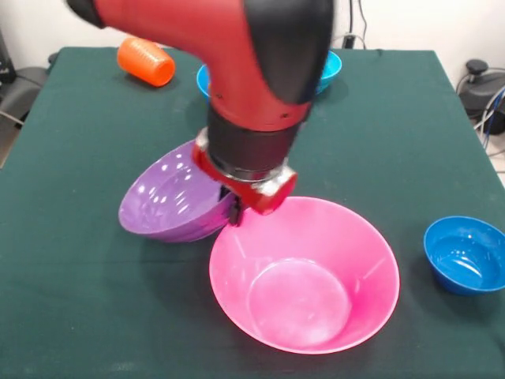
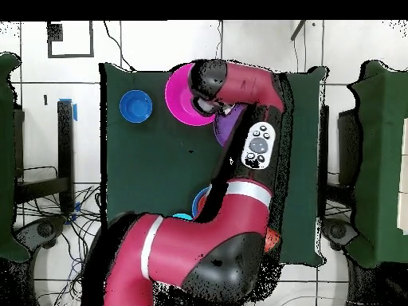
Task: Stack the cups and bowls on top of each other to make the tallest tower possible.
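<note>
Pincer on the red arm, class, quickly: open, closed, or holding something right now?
Pincer: holding something, the purple bowl. It sits at the rim of the tilted purple bowl, beside the pink bowl.

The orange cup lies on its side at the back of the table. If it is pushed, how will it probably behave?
The orange cup lies on its side with round, ribbed walls, so a push across it would probably make it roll. It looks like thin plastic, so it is likely light. The ribs may give some grip.
</note>
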